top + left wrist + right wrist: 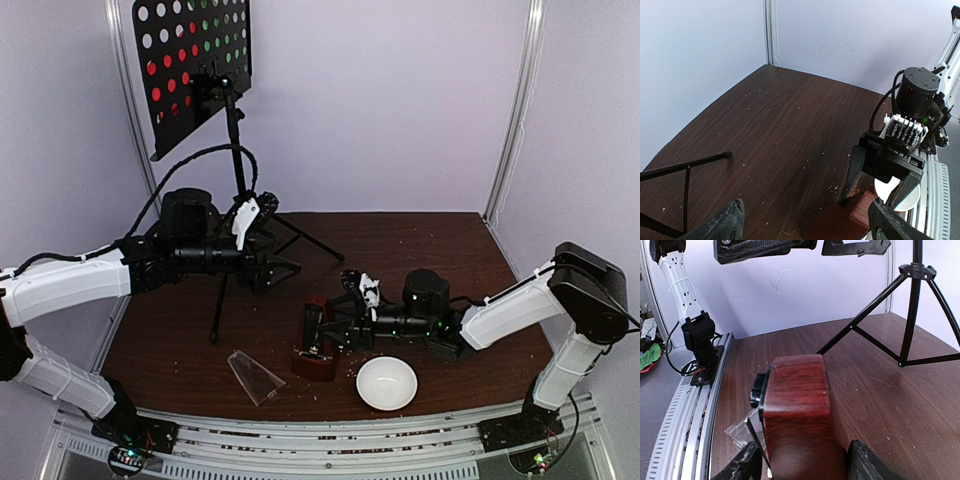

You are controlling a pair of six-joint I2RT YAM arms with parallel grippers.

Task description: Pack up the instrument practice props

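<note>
A small red-brown wooden metronome stands upright on the dark wood bench, near the front edge. Its grain is glossy, its top corners are rounded, and a black knob sticks out of one side. Its clear pointed cover is off and lies flat on the bench just to its left. A white bowl sits just to its right.

The right hand reaches in low from the right, one black finger on each side of the metronome and very close to the wood. Whether it is truly gripping cannot be told.

Farther back on the left stands a black tripod music stand. Its tilted black plate is full of round holes, and a red sheet and a green sheet show through them. The left hand hovers beside the stand's legs, released, its fingers spread wide with nothing between them.
</note>
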